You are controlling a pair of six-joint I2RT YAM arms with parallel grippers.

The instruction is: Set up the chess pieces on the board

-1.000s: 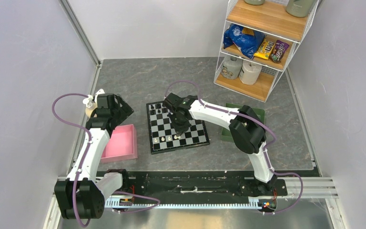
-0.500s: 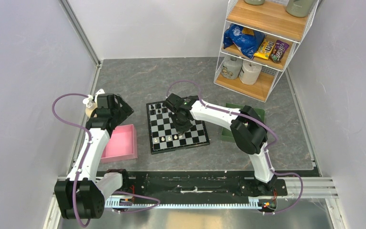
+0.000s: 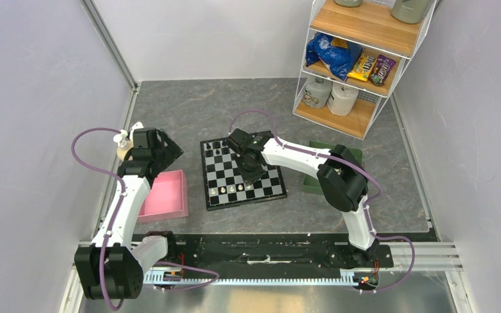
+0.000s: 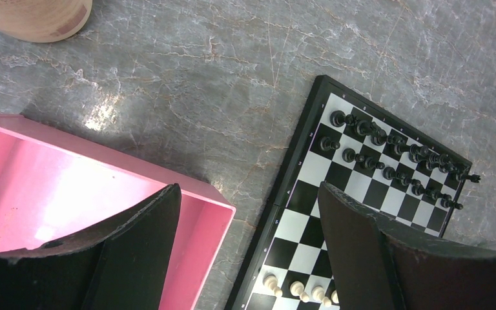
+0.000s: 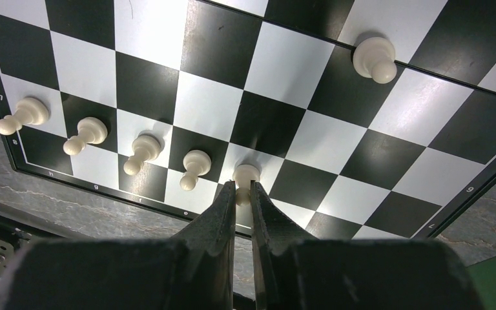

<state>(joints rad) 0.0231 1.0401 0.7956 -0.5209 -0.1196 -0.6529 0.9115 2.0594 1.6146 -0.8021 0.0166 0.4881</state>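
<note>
grey marbled desk [image 3: 189, 104], pale walls close on three sides, wire shelf [image 3: 355, 59] far right. board [image 3: 218, 175] lies mid-desk, clear of the pink tray [image 3: 167, 195] and green tray [image 3: 311, 184]. left hand [image 4: 248, 190] stands wide open near the pink tray's far corner. right hand [image 5: 241, 186] pinches a cream pawn [image 5: 245, 173] by the board's near edge; black pieces [image 4: 387, 155] line its far edge.
</note>
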